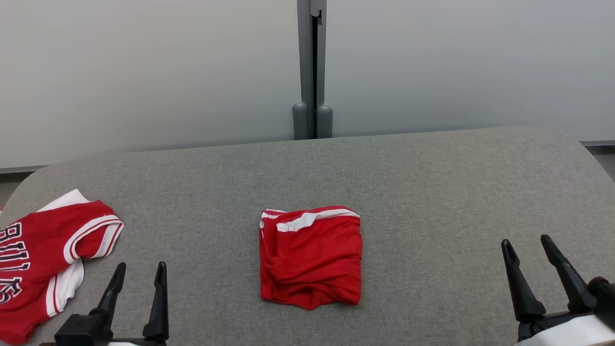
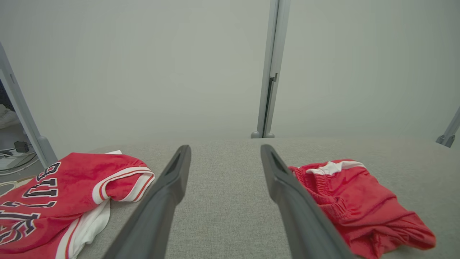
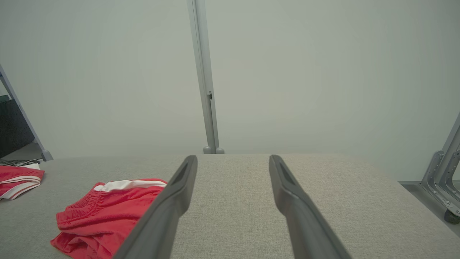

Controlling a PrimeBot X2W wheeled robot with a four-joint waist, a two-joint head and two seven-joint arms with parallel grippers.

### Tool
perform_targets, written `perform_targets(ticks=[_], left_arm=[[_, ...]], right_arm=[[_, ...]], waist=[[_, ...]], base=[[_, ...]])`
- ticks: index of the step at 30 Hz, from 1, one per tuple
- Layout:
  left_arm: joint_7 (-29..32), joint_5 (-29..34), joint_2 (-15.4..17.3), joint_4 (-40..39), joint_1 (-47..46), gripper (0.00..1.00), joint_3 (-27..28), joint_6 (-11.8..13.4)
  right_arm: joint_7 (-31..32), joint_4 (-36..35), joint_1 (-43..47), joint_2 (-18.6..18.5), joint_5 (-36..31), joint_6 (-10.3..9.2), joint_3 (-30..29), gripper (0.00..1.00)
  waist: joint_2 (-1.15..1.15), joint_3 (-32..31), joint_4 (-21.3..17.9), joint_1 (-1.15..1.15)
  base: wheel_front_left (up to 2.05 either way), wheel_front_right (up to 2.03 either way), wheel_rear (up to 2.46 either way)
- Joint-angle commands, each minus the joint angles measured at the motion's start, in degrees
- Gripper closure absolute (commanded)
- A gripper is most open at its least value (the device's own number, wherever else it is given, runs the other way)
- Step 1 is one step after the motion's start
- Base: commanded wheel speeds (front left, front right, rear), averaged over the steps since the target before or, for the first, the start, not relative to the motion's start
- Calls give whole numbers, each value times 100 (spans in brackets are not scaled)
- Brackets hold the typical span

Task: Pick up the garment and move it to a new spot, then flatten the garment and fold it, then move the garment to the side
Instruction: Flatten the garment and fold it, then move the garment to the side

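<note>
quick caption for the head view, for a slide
Folded red shorts on the grey table, red jersey at left; left gripper and right gripper open, empty.

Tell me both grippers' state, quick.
Left gripper: open, holding nothing.
Right gripper: open, holding nothing.

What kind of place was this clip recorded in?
Probably a lab or test cell, not a home: a grey fabric-covered table, frosted partition panels on metal posts, and cables on the floor beyond.
</note>
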Motion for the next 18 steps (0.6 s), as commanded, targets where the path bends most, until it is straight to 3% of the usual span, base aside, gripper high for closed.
perform_targets(ticks=[1,12,18], left_arm=[[0,5,13,-16,10,0,11,24],[25,-4,-35,-83,-108,0,-16,137],[-2,60,-53,-137,-331,0,-60,149]], right_arm=[[30,-27,27,-21,37,0,-12,0],[90,-22,22,-20,29,0,-70,0],[154,141,-7,4,-27,0,-163,0]], waist=[[0,4,5,0],[0,62,97,0],[0,212,402,0]], base=[[0,0,0],[0,0,0],[0,0,0]])
